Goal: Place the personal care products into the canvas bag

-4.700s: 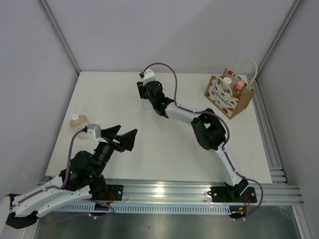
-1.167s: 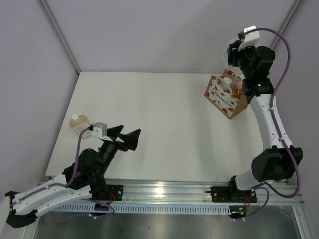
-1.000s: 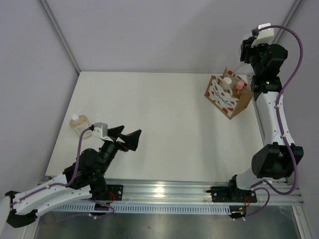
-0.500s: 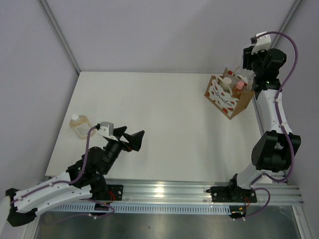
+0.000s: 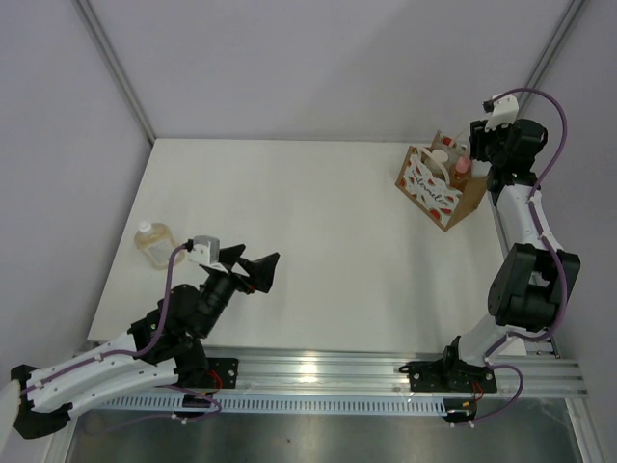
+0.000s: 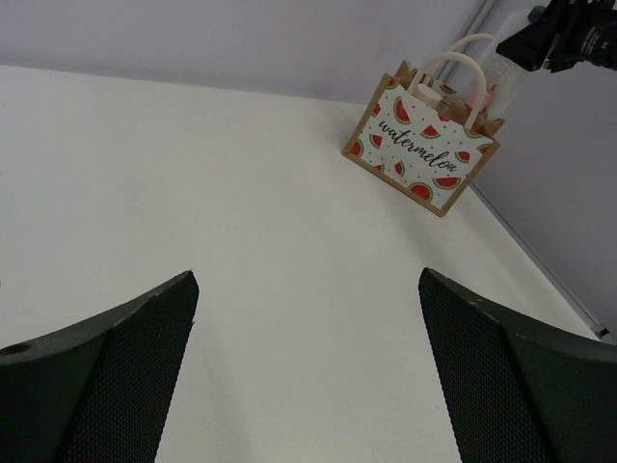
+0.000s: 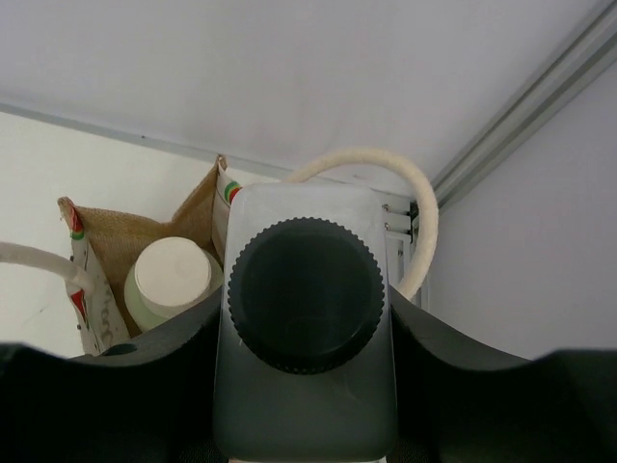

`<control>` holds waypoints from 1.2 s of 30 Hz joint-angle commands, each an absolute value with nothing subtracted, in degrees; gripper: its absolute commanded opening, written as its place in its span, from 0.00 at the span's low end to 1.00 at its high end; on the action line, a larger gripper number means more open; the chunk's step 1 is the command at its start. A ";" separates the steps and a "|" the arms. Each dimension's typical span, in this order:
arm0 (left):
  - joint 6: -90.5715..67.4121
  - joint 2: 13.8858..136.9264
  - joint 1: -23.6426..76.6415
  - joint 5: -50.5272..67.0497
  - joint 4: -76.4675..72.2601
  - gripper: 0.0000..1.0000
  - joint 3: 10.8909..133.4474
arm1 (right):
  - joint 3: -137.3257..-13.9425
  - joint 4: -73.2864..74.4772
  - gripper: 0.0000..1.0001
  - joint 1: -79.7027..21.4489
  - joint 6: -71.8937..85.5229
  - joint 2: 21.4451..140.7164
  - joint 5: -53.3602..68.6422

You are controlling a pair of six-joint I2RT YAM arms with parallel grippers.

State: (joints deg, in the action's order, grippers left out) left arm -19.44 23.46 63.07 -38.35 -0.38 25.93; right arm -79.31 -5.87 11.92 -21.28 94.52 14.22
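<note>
The canvas bag [image 5: 436, 190] stands at the table's far right; it also shows in the left wrist view [image 6: 421, 157]. Inside it are the beige cylinder with cream cap [image 7: 174, 280] and the orange bottle with pink cap [image 5: 462, 167]. My right gripper [image 7: 307, 371] is shut on the white bottle with black cap [image 7: 307, 294], held upright just above the bag's back right corner beside a rope handle [image 7: 386, 166]. The amber flask with white cap [image 5: 152, 239] stands at the table's left edge. My left gripper [image 5: 253, 270] is open and empty, to the flask's right.
A metal frame rail [image 5: 516, 241] runs along the table's right edge behind the bag. Grey walls close in the back and both sides. My right arm [image 5: 525, 280] stands tall along the right edge.
My right arm has carried the white bottle from mid-table over the bag and, in the last second, lowered it towards the bag's back corner. My left gripper has shifted slightly right.
</note>
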 commanded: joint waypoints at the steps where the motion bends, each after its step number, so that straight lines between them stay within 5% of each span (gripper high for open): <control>1: -19.33 23.03 62.84 -37.79 -2.11 0.99 27.95 | -80.60 -19.33 0.00 13.44 -21.97 92.63 15.99; 15: -19.16 23.12 62.84 -37.62 -2.11 0.99 27.95 | -85.60 -13.63 0.00 17.23 -16.96 98.69 28.29; 28: -18.98 22.94 62.84 -37.97 -2.02 0.99 27.95 | -91.32 -2.99 0.00 17.23 -17.14 104.68 26.11; 36: -18.81 22.85 62.84 -38.41 -2.11 0.99 27.86 | -91.14 -2.55 0.30 17.23 -14.86 106.79 24.52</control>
State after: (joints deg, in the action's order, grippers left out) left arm -19.42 23.09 63.07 -38.37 -0.36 25.93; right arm -86.91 3.49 16.99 -16.19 107.53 24.80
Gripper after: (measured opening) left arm 0.994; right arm 0.517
